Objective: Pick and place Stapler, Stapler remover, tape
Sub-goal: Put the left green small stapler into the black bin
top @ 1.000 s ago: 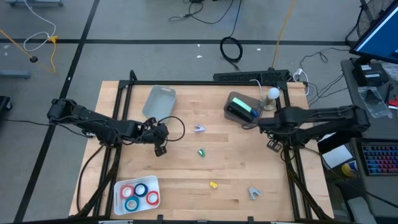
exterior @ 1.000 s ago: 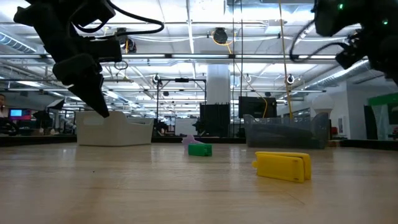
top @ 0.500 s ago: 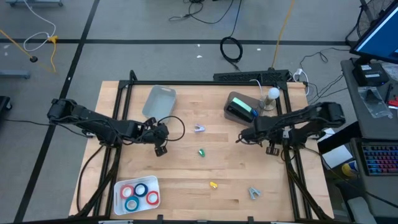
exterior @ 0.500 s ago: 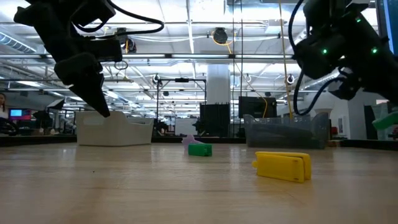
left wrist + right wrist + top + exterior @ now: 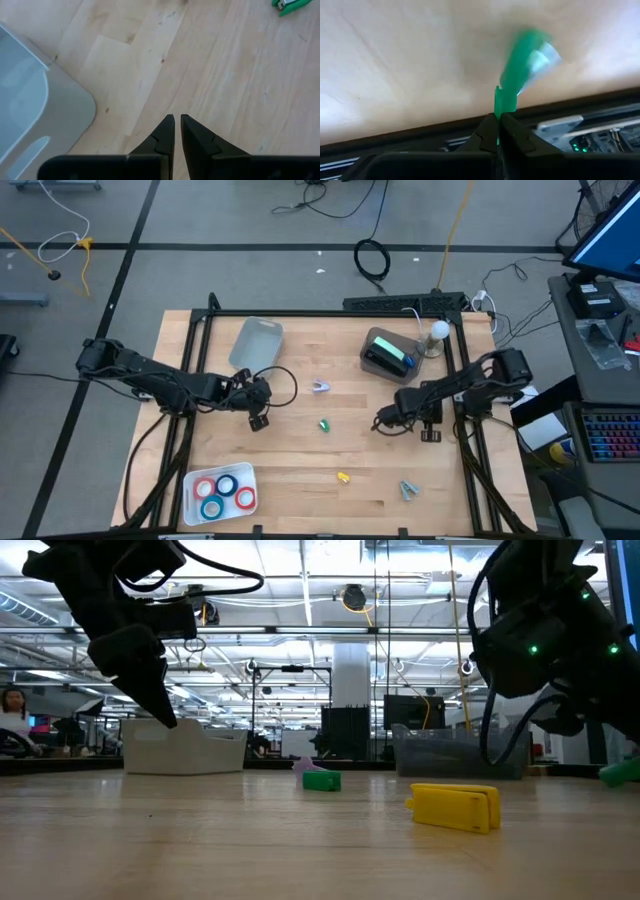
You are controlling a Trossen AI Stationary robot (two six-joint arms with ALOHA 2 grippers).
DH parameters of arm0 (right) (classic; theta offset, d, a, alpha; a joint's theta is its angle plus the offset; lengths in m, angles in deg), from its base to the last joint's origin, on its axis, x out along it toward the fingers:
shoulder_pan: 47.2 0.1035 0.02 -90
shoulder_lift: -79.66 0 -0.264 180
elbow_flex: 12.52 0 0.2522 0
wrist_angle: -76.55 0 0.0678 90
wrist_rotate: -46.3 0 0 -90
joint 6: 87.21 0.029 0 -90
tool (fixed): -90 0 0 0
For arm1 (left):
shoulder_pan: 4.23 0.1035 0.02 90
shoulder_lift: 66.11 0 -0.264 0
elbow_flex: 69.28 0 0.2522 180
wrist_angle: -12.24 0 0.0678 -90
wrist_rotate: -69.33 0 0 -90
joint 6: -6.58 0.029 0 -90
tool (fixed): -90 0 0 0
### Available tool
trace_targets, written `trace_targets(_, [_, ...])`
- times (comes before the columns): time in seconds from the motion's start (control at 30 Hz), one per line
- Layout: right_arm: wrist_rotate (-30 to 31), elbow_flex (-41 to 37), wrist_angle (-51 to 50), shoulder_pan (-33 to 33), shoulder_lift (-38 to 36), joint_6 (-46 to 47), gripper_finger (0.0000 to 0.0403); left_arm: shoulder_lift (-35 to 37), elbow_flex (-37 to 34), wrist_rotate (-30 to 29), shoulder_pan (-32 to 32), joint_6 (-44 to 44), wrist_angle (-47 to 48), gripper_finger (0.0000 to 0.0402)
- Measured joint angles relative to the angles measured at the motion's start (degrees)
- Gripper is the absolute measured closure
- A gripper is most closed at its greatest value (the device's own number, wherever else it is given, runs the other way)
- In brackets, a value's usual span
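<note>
Holds the left gripper (image 5: 258,418) over the wooden table (image 5: 300,450), left of the middle, with the two fingers almost together and nothing between them; in the left wrist view (image 5: 177,120) only bare wood under the tips, and a corner of the pale grey tray (image 5: 35,115) just beside. Puts the right gripper (image 5: 380,423) right of the middle, low over the table, with its fingers pressed on a green piece (image 5: 520,70), blurred, with a pale part at one end; cannot tell more of its shape. Shows the same green piece at the far right edge of the low view (image 5: 620,772). Leaves the small green stapler (image 5: 324,423) lying on the wood between the two grippers, apart from both. Has a small purple thing (image 5: 320,386) farther back, a yellow stapler (image 5: 343,477) nearer the front edge, and a grey stapler remover (image 5: 408,490) to the right of it. Finds the tape (image 5: 228,483), four rolls, two red and two blue, lying flat in the white tray (image 5: 192,480) at the front left corner, well apart from both grippers.
</note>
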Motion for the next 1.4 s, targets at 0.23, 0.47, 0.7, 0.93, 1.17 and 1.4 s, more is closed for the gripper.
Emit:
trace_targets(0.23, [-1.27, 1.43, 1.30, 1.22, 2.41, -2.69, 0.0403, 0.00, 0.00, 0.03, 0.00, -1.37, 0.00, 0.0364])
trace_targets(0.47, [-1.45, 4.98, 3.53, 1.60, 4.15, -7.88, 0.0403, 0.00, 0.00, 0.03, 0.00, -1.20, 0.02, 0.0364])
trace_targets(0.7, [-2.88, 6.14, 5.31, 1.60, 6.15, -15.71, 0.0403, 0.00, 0.00, 0.06, 0.00, -1.13, 0.04, 0.0364])
trace_targets(0.93, [-2.84, 6.14, 5.81, 1.60, 5.49, -18.81, 0.0396, 0.00, 0.00, 0.05, 0.00, -0.96, 0.11, 0.0364])
trace_targets(1.17, [-2.89, 6.21, 6.21, 1.60, 4.91, -18.81, 0.0369, 0.00, 0.00, 0.05, 0.00, -0.75, 0.11, 0.0364])
trace_targets(1.4, [-2.96, 6.21, 5.58, 1.57, 4.89, -19.25, 0.0347, 0.00, 0.00, 0.05, 0.00, -0.66, 0.11, 0.0364])
